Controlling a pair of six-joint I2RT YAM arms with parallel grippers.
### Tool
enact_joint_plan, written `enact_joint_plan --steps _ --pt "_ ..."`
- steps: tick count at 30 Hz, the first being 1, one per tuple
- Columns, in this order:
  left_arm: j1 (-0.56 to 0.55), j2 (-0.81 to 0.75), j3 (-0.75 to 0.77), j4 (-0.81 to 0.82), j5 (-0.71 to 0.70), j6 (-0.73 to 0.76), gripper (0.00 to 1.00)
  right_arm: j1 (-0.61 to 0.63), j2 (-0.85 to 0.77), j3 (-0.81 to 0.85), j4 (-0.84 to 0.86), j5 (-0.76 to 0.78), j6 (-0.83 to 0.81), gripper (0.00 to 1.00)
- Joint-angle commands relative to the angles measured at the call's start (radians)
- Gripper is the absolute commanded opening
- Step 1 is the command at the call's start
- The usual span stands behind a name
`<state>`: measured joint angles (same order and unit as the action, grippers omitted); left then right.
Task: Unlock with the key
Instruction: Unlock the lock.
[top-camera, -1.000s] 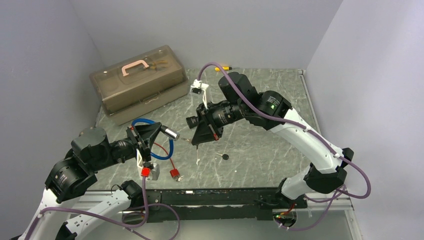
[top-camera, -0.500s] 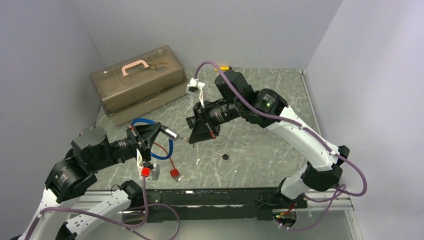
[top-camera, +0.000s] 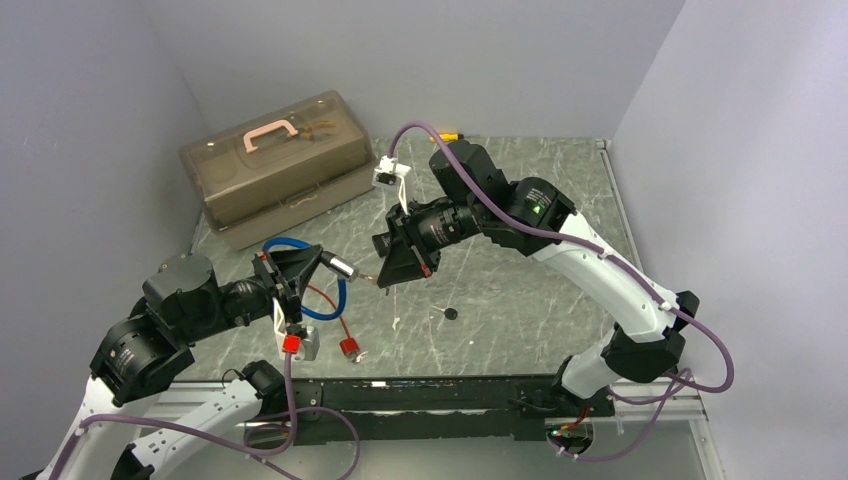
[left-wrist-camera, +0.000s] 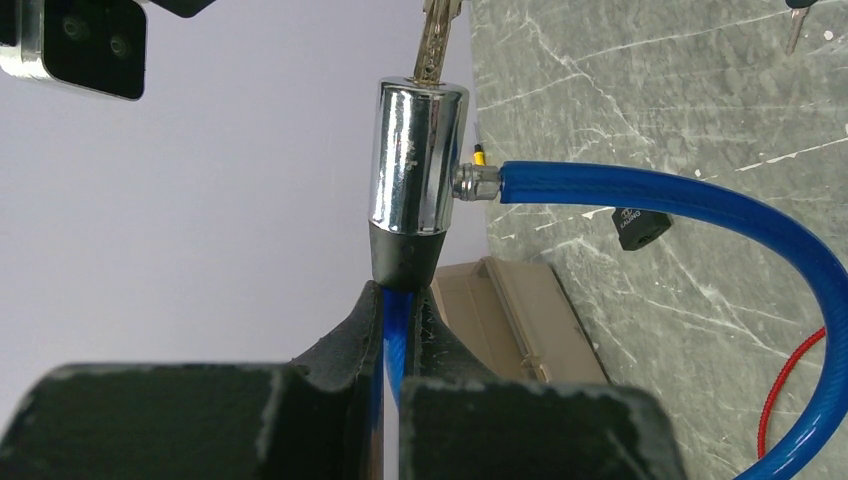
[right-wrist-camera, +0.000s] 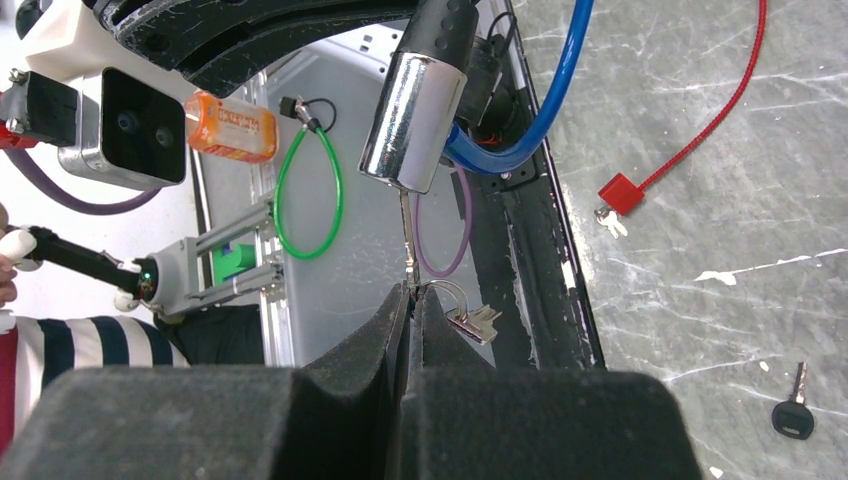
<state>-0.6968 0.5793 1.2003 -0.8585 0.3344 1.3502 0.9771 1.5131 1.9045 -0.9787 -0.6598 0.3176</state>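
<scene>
Right gripper (right-wrist-camera: 410, 295) has edged slightly left toward the left arm over the last second, with the key (right-wrist-camera: 407, 235) already close to the lock (left-wrist-camera: 415, 160) at the start. Nearly all of that travel falls in the first half of the second; since then nothing visibly shifts. Left gripper (left-wrist-camera: 397, 305) and the lock have not moved at all.

Left's fingers are pressed together on the blue cable (left-wrist-camera: 700, 205) just behind the lock's black collar. This holds the chrome barrel up off the table (top-camera: 520, 300) with its keyhole end facing the other arm, so the lock stays steady while the key arrives along the barrel's axis. Right's fingers are pinched tight on the key's head, with the blade sticking straight out ahead of them and a ring of spares (right-wrist-camera: 470, 320) dangling beside. That grip leaves the blade free and lets a wrist roll turn it.

Both wrist views show the blade tip meeting the barrel's end face; how deep it sits I cannot tell. My judgement is that insertion is just starting, with the push home and the turn not yet done. A small tilt could jam the tip at the mouth.
</scene>
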Motion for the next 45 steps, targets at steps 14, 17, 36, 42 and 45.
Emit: enact_joint_plan --steps 14,17,36,42,45 --pt "0.002 -0.01 0.052 0.039 0.01 0.039 0.0 0.0 0.01 0.007 0.072 0.046 0.04 0.0" --pt "0.002 -0.006 0.054 0.03 0.001 0.053 0.0 0.002 0.01 -0.011 0.086 0.049 0.055 0.0" --pt "0.0 -0.004 0.055 0.0 -0.014 0.104 0.0 0.002 0.013 -0.042 0.168 0.081 0.124 0.0" --pt "-0.005 0.008 0.061 -0.013 -0.025 0.12 0.0 0.003 0.025 -0.043 0.177 0.099 0.139 0.0" --pt "-0.01 0.006 0.059 -0.011 -0.026 0.118 0.0 0.002 0.024 -0.049 0.189 0.108 0.144 0.0"
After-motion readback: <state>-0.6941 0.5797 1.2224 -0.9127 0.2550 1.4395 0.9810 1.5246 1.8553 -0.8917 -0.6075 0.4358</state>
